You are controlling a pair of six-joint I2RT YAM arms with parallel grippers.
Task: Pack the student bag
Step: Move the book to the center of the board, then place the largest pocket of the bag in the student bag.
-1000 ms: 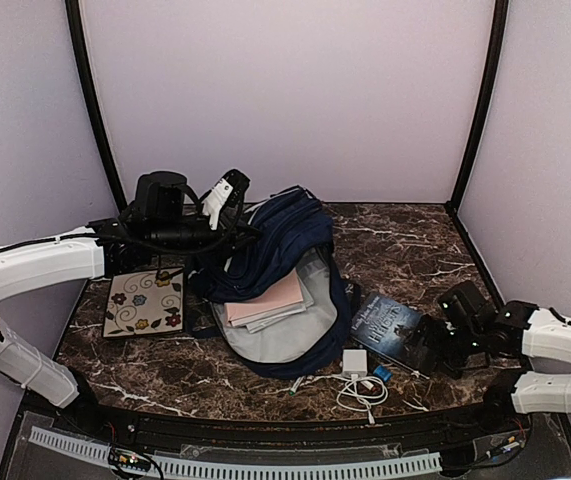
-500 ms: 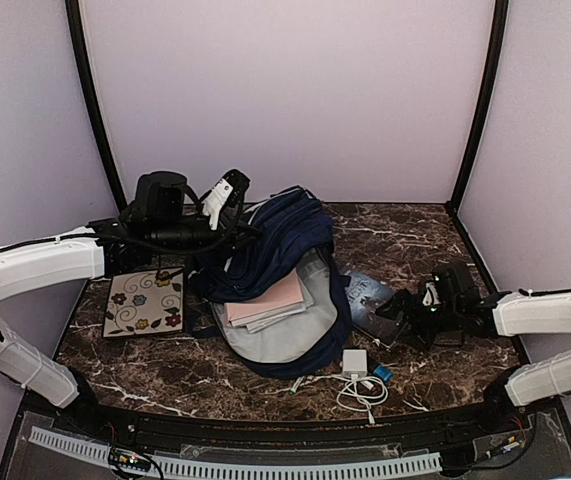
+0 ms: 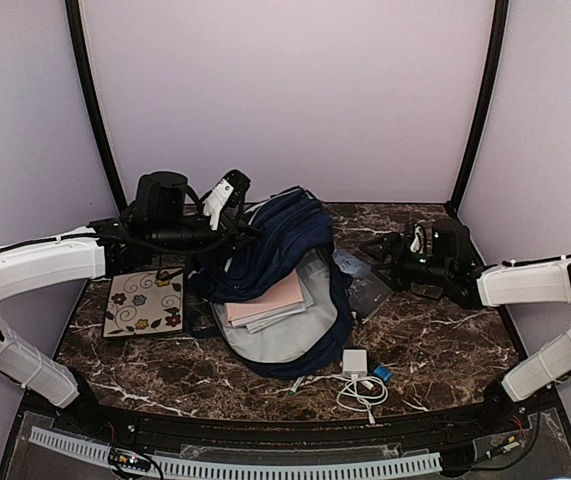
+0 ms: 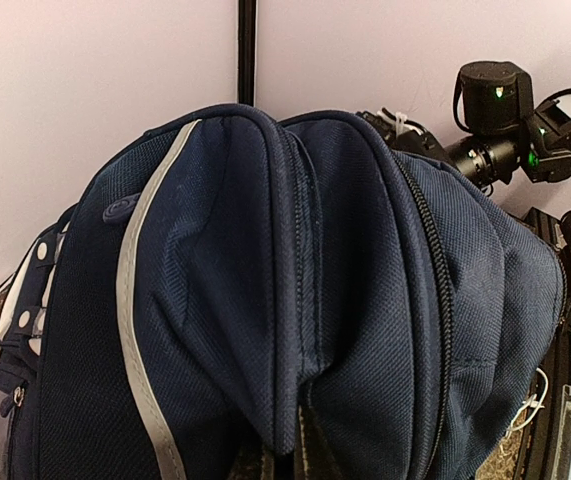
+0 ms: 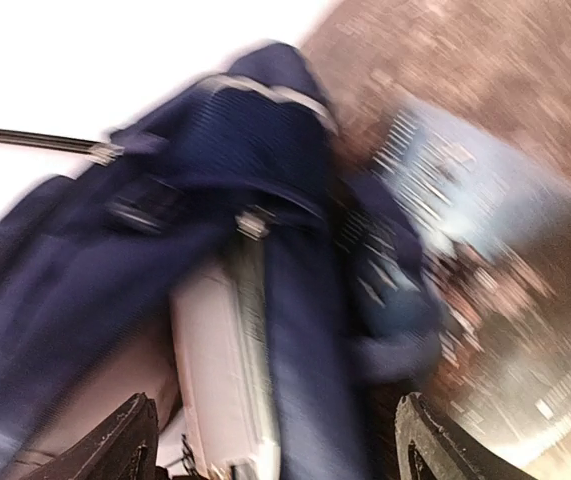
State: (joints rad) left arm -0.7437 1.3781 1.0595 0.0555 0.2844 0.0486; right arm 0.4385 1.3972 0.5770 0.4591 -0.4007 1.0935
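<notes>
The student bag (image 3: 275, 250) lies open mid-table, navy with grey lining, a pink book (image 3: 270, 298) inside it. My left gripper (image 3: 235, 233) is shut on the bag's upper flap and holds it raised. In the left wrist view, navy fabric (image 4: 295, 280) fills the frame and the fingertips show at the bottom edge. A dark book (image 3: 362, 287) lies flat against the bag's right side. My right gripper (image 3: 387, 250) hovers over the book's far end, open and empty. The right wrist view is blurred. It shows the bag (image 5: 285, 200), the pink book (image 5: 215, 360) and wide-apart jaws (image 5: 280, 450).
A floral card (image 3: 145, 300) lies left of the bag under the left arm. A white charger (image 3: 355, 361) with coiled cable and a small blue item (image 3: 381, 373) sit near the front edge. Black frame posts stand at the back corners.
The right arm swung from the front right to the back, toward the bag. The dark book slid left and back against the bag. The left arm and flap stayed still.
</notes>
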